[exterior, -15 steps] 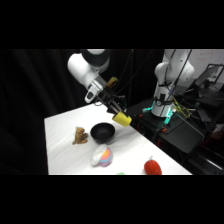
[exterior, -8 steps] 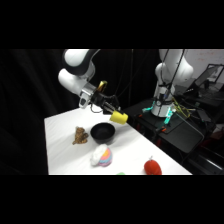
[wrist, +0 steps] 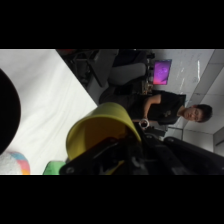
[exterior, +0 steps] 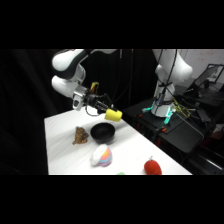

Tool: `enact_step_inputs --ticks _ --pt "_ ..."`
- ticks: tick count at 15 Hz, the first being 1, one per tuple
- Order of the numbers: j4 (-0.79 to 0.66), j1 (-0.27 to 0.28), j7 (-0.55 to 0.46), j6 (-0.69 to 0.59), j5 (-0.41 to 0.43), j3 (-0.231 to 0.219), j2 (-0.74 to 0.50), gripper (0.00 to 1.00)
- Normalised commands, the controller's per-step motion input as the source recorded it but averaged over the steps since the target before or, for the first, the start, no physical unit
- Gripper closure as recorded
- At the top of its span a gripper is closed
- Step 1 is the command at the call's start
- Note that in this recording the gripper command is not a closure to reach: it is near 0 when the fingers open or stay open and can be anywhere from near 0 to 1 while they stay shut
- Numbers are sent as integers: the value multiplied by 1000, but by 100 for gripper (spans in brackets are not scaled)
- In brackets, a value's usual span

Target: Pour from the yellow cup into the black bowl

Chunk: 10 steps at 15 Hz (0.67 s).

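The yellow cup (exterior: 114,115) hangs tipped on its side just above the far right rim of the black bowl (exterior: 102,132), which rests on the white table (exterior: 65,155). My gripper (exterior: 108,112) is shut on the cup, reaching in from the left. In the wrist view the cup (wrist: 102,131) fills the lower middle, its open mouth facing the camera, held by my gripper (wrist: 120,157) at the bottom edge. The dark curve of the bowl (wrist: 7,115) shows at the left edge.
A brown lump (exterior: 80,135) lies left of the bowl. A pastel plush (exterior: 102,156) sits in front of it and a red rounded object (exterior: 152,166) near the front right. A second white arm (exterior: 170,75) stands beyond the table. A person (wrist: 175,112) sits in the background.
The arm's upper part has swung left and the wrist has turned. The cup has moved left, toward the bowl, and now lies more on its side.
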Motion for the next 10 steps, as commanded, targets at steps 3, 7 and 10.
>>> enact_step_inputs --ticks 3,7,10 --pt "114 -37 27 -92 123 40 -56 13" --pt "-632 67 37 535 105 -61 -654 14" --pt "-981 184 122 826 105 -77 -891 13"
